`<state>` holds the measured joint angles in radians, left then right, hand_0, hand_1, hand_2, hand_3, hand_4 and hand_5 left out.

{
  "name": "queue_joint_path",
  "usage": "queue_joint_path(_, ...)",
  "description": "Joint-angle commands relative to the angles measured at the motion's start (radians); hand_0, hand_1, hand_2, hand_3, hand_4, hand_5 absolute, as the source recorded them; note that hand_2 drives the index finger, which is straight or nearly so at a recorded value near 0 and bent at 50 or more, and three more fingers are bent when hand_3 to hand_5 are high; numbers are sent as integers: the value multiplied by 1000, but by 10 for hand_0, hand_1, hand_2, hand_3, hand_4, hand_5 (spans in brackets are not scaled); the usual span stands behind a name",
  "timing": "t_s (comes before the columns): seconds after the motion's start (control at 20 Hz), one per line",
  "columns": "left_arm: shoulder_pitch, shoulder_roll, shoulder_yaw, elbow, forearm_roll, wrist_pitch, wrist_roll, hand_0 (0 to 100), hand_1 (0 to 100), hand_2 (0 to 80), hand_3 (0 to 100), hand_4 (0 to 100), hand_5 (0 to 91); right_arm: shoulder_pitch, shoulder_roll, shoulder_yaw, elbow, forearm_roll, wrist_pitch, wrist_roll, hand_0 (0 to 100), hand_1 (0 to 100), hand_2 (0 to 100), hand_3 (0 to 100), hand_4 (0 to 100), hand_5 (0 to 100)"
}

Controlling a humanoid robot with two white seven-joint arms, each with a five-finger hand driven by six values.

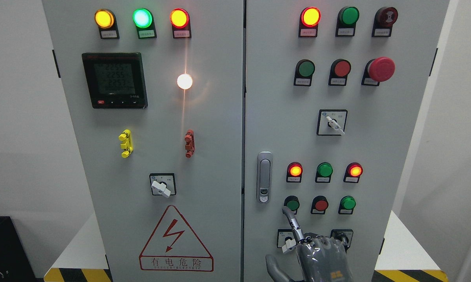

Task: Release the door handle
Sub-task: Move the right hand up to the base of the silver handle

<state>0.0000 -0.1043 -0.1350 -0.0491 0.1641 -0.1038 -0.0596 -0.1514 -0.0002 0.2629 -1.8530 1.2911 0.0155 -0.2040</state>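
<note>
Below door handle (264,177) | right hand (310,254) off it, index finger extended, holding nothing | clear gap between.

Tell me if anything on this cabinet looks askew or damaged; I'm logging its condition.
Nothing looks damaged. The door handle sits flush and upright, both doors look shut. The bright spot on the left door looks like a lit white lamp. The right hand is below the handle, not touching it.

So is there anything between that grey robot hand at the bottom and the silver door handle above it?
In the head view, only bare grey door panel separates the right hand from the silver door handle; its raised finger points nearer a dark green button.
</note>
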Motion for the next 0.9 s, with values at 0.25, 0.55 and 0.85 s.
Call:
queue_joint_path(0.25, 9, 0, 0, 0, 0, 1, 0, 120, 556, 0, 0, 0, 0, -48, 45, 65, 54, 63, 26, 0, 326, 405, 0, 1000, 1000, 1000)
queue_joint_path(0.55, 9, 0, 0, 0, 0, 1, 0, 120, 556, 0, 0, 0, 0, -53, 46, 81, 58, 83, 26, 0, 325, 400, 0, 1000, 1000, 1000)
queue_joint_path(0.85, 9, 0, 0, 0, 0, -1, 0, 120, 556, 0, 0, 0, 0, -73, 48, 85, 84, 96, 50, 0, 325, 396, 0, 1000, 1000, 1000)
